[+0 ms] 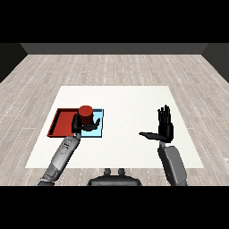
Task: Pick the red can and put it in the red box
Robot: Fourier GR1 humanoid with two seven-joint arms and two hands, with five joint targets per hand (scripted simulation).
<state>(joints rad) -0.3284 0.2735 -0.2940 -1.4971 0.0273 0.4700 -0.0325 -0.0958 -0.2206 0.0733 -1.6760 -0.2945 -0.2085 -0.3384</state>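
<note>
One upright red can (85, 114), long axis vertical, in curled left hand (78, 123); right hand (164, 127) open-fingered.

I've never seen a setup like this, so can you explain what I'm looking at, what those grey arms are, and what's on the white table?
This is one picture taken from the robot's own head, looking down across a white table. The two grey arms are the robot's. Its left hand has its fingers curled round a red can, holding it about where a red tray meets a light blue tray. Its right hand is held up with straight fingers, holding nothing.
</note>
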